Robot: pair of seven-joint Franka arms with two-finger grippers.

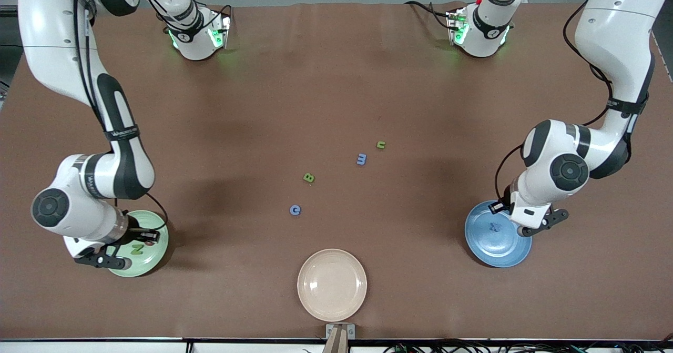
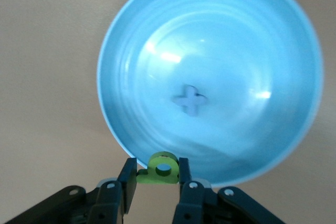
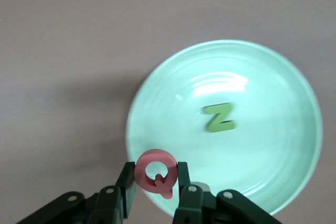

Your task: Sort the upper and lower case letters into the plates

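Mint green plate, blue plate, cream-beige plate.

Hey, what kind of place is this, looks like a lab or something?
Probably a robotics lab bench: two fixed arms at a brown-covered table, cables along its edge, and a staged sorting setup of small letters like the blue m, with a mint plate and blue plate.

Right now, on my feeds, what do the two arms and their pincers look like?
Both arms are glossy white shells with black joint bands and round black joint caps, with thin black cables looped alongside. Their bases glow green. The left pincer and right pincer each have two slim black fingers on black, screw-fastened linkages.
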